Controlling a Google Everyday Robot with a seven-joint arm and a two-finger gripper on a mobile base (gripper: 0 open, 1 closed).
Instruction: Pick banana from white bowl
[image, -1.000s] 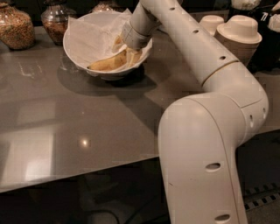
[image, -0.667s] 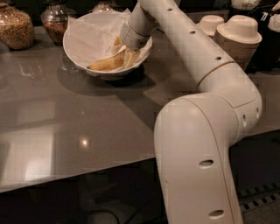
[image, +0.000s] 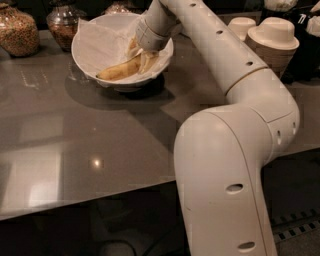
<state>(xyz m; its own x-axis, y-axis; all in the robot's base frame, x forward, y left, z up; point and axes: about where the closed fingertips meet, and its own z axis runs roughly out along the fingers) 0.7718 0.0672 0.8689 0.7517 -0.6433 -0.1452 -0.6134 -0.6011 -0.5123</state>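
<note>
The white bowl (image: 92, 45), lined with crinkled white paper, stands at the back of the grey table. The banana (image: 117, 71) lies in it along the near wall, yellow with brown speckles, its left tip pointing at the bowl's left rim. My gripper (image: 142, 56) reaches down into the right side of the bowl from the right and sits at the banana's right end, which it hides. The arm's wrist covers the bowl's far right rim.
Two glass jars of snacks (image: 17, 31) (image: 62, 22) stand at the back left. Stacks of small paper bowls (image: 275, 42) (image: 241, 25) stand at the back right. The arm's big near link (image: 225, 180) hangs over the table's front edge (image: 75, 207).
The arm's large near link has shifted a little to the left. The gripper stays in the bowl at the banana's right end, and the banana has barely moved.
</note>
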